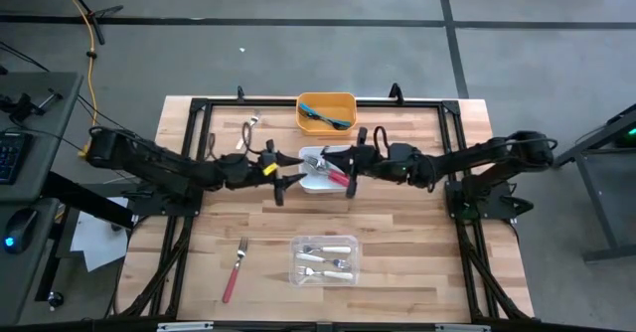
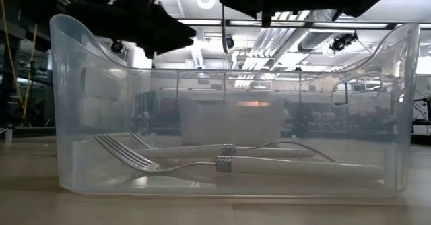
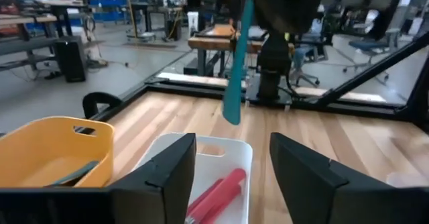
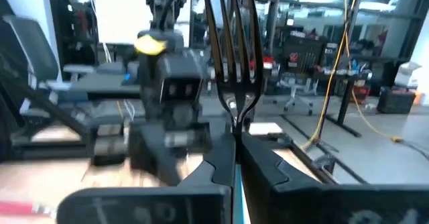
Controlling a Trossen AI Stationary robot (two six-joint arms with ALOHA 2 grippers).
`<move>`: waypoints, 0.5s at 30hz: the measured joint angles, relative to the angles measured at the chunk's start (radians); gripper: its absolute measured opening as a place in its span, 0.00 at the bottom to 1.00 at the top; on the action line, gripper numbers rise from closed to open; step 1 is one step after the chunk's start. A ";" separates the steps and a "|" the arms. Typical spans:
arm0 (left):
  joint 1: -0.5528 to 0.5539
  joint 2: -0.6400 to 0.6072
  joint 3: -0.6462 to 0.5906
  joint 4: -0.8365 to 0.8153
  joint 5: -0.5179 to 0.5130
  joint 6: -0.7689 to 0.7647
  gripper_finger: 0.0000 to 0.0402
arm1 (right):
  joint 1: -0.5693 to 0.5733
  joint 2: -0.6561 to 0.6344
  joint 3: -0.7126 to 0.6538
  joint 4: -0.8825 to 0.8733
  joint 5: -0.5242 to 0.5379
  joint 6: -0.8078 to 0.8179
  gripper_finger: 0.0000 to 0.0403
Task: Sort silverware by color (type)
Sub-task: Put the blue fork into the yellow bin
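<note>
Orange bin (image 1: 326, 100): teal forks (image 1: 326, 117); white bin (image 1: 316, 181): pink forks (image 1: 334, 172).

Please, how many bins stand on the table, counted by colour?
Orange bin: 1
White bin: 1
Clear bin: 1
Total: 3

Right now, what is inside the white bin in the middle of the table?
The white bin holds pink-red forks, handles showing in the left wrist view too. The arms hang over it, so an exact count cannot be made. The right gripper holds a teal fork above the bin.
</note>
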 joint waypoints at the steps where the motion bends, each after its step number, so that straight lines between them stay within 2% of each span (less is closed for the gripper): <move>1: -0.005 0.026 0.019 -0.002 -0.010 0.000 0.47 | 0.000 0.007 0.000 0.019 0.000 -0.001 0.01; 5: -0.018 0.118 0.101 0.000 -0.082 0.011 0.51 | 0.000 0.016 0.000 0.046 0.000 -0.001 0.01; 11: -0.060 0.188 0.183 0.011 -0.152 0.147 0.52 | 0.000 0.016 0.000 0.054 0.010 -0.002 0.01; 15: -0.083 0.218 0.227 0.011 -0.243 0.224 0.52 | 0.000 0.016 0.000 0.062 0.011 -0.002 0.01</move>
